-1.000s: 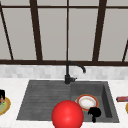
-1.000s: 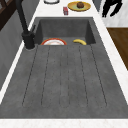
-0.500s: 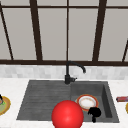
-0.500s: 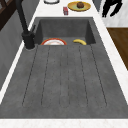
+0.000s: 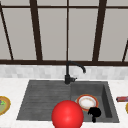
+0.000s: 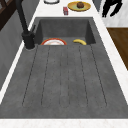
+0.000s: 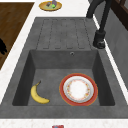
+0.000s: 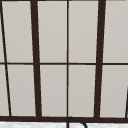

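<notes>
A robot hand (image 5: 94, 113) is showing as a matt, solid black shape with a rounded palm and slim human-like fingers, floating free with no arm, cable, screw or marking on it, and another robot hand (image 6: 110, 7) is looking equally black

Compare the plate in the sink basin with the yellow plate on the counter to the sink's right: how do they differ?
The red-rimmed plate lies on the basin floor beside a banana; the yellow plate sits up on the white counter near a small red item. The red-rimmed plate is bare, with a white centre; the yellow plate carries a dark brown lump. Both are round and lie flat.
</notes>
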Controlling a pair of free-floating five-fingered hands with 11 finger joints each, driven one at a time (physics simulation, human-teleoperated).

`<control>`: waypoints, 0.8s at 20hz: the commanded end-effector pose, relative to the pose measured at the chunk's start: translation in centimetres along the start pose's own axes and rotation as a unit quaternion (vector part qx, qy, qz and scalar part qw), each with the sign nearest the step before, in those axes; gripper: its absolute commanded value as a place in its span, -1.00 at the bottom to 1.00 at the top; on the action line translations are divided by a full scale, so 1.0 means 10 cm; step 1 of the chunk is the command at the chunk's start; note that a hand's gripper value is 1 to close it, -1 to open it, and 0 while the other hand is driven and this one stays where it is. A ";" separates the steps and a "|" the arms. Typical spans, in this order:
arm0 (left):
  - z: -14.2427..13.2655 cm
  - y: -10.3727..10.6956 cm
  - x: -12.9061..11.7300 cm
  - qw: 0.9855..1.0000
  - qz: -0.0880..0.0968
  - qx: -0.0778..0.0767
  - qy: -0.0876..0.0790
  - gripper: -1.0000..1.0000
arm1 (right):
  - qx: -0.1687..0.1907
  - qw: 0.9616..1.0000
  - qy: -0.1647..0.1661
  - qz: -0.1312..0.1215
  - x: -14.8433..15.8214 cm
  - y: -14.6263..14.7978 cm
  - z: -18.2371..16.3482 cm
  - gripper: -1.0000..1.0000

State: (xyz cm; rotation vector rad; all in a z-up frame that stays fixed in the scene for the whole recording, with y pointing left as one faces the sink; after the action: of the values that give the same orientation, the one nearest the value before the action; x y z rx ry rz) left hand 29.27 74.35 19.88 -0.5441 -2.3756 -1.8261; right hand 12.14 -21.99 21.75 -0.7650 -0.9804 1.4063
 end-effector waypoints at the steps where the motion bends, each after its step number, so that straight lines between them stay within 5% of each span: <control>1: 0.11 -0.01 0.13 1.000 0.018 0.010 0.020 1.00 | 0.000 1.000 0.000 0.000 0.00 0.00 0.00 0.00; 8: 0.14 -0.06 0.16 1.000 0.009 0.001 0.007 1.00 | 0.000 1.000 0.000 0.000 0.00 0.00 0.00 0.00; 10: 0.03 0.11 0.23 1.000 0.013 0.003 0.020 1.00 | 0.000 1.000 0.000 0.000 0.00 0.00 0.00 0.00; 11: 0.04 0.14 0.25 0.999 0.019 0.004 0.030 -1.00 | 0.000 1.000 0.000 0.000 0.00 0.00 0.00 0.00; 13: 0.07 0.16 0.23 0.999 0.019 0.007 0.030 -1.00 | 0.000 1.000 0.000 0.000 0.00 0.00 0.00 0.00; 15: 0.01 0.17 0.24 1.000 0.014 -0.008 0.002 -1.00 | 0.000 1.000 0.000 0.000 0.00 0.00 0.00 0.00; 16: 0.06 0.11 0.28 0.999 0.020 -0.027 -0.014 -1.00 | 0.000 1.000 0.000 0.000 0.00 0.00 0.00 0.00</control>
State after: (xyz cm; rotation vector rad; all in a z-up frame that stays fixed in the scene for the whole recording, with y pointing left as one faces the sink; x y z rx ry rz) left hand 27.60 75.77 21.66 -0.5895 -2.3400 -1.8365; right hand 12.14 -21.99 21.75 -0.7650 -0.9804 1.4063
